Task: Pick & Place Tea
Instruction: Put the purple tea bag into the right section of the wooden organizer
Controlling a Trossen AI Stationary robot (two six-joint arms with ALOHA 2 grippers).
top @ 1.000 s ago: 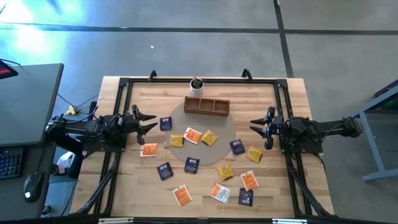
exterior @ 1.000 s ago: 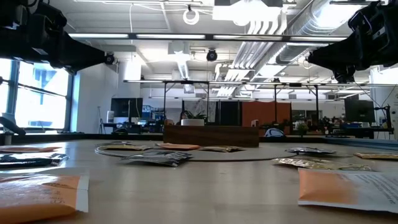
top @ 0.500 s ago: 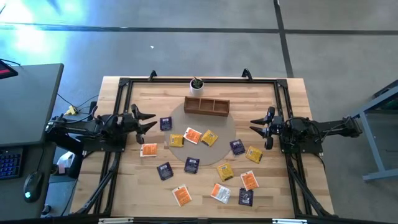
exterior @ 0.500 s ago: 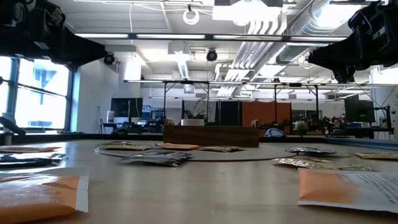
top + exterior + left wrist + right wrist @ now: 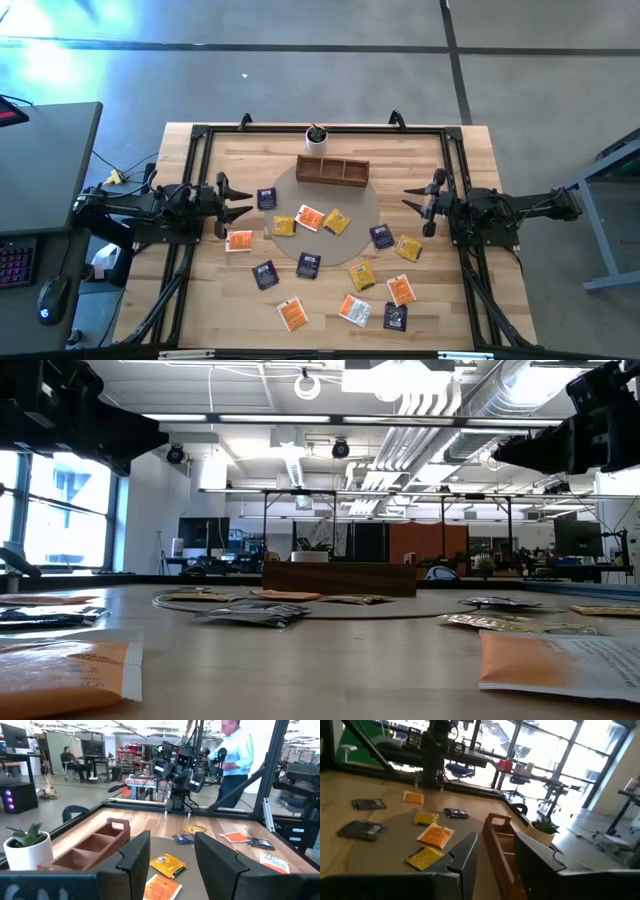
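Note:
Several flat square tea sachets, orange, yellow and dark purple, lie scattered on the wooden table (image 5: 450, 160): an orange one (image 5: 311, 218), a yellow one (image 5: 336, 221) and a purple one (image 5: 267, 198) among them. My left gripper (image 5: 240, 199) hovers open above the table's left side, near an orange sachet (image 5: 239, 241). My right gripper (image 5: 410, 203) hovers open above the right side, near a purple sachet (image 5: 382, 236). In the left wrist view my left gripper (image 5: 172, 865) points at a yellow sachet (image 5: 170, 862). My right gripper (image 5: 497, 862) touches nothing either.
A brown wooden compartment tray (image 5: 333, 170) stands toward the far edge, with a small white plant pot (image 5: 316, 135) behind it. A black frame (image 5: 200, 135) runs around the table. A person (image 5: 235, 755) stands beyond the right arm (image 5: 180, 770). Bare wood lies near the far corners.
In the low view the left arm has risen slightly. The sachets, tray and pot have stayed where they were.

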